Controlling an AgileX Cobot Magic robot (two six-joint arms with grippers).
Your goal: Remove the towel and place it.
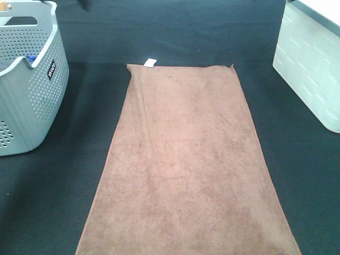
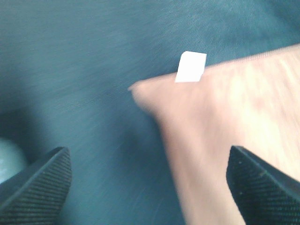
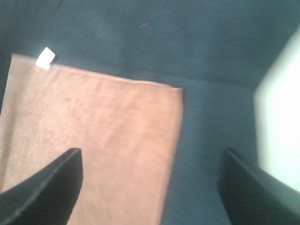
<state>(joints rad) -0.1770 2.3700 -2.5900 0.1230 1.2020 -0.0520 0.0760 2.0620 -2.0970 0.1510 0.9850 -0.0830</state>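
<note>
the dark bench [image 1: 297, 175] carries a grey perforated basket [image 1: 32, 101] at left and a white bin [image 1: 313, 64] at right. between them the brown plush towel [image 1: 186, 170] lies flat, white tag [image 1: 150, 63] at its far corner. left tool [image 2: 150, 180] and right tool [image 3: 150, 180] hang released above it, grasping nothing.

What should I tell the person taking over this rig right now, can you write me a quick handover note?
Left gripper: open, empty, above the towel's tagged corner.
Right gripper: open, empty, above the towel's other far corner.
The large brown rectangular plush towel lies spread flat on the dark table, its small white tag at the far left corner. The grey perforated plastic basket stands to its left, a white container to its right.
Done: towel is out and laid flat; both grippers have let go.
Left: nothing obvious, maybe smoothing; neither arm shows in the high view.
</note>
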